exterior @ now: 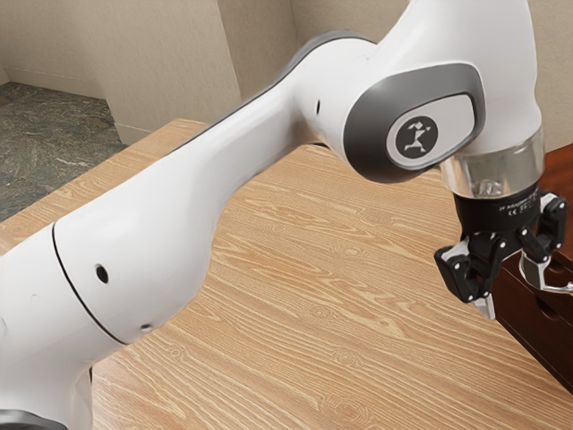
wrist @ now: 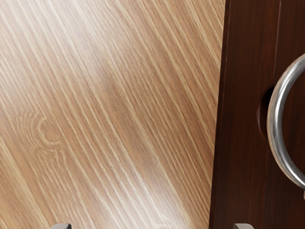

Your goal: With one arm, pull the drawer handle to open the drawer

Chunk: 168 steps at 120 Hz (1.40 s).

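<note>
A dark brown wooden drawer cabinet [exterior: 537, 322] stands on the table at the exterior view's right edge. Its curved silver handle [exterior: 562, 287] juts from the drawer front [wrist: 248, 119] and appears as a metal arc [wrist: 281, 129] in the wrist view. My black gripper [exterior: 515, 297] hangs open just in front of the cabinet, fingers pointing down. Both fingertips [wrist: 243, 225] show at the wrist view's lower edge, far apart. The handle lies just outside the finger nearer the cabinet, not between the two. Nothing is held.
The light wooden table [exterior: 340, 296] spreads under and to the exterior view's left of the gripper. My white arm [exterior: 224, 206] crosses the view from the lower left. Beige walls and a stone floor [exterior: 45, 134] lie behind.
</note>
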Tool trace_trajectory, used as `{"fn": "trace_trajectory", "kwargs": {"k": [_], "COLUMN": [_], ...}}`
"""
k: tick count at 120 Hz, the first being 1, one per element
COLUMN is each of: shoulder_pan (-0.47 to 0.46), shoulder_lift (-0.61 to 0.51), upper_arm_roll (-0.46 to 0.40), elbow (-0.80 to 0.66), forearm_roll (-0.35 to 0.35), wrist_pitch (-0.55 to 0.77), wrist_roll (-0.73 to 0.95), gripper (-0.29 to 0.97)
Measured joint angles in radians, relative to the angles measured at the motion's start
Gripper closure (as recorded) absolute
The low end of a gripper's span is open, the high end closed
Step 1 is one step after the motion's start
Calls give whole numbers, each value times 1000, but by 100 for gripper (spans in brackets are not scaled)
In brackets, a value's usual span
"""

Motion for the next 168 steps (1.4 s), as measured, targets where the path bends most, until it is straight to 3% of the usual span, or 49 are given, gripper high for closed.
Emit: {"fn": "trace_trajectory", "kwargs": {"k": [36, 58, 133, 168], "shoulder_pan": [15, 84, 78, 84], "shoulder_lift": [5, 23, 39, 41], "upper_arm_roll": [-4, -74, -61, -43], "elbow": [1, 4, 15, 16], "forearm_roll": [-3, 14, 37, 38], "wrist_pitch": [-1, -1, -3, 74], "wrist_roll": [3, 4, -10, -18], "gripper": [31, 32, 33, 33]}}
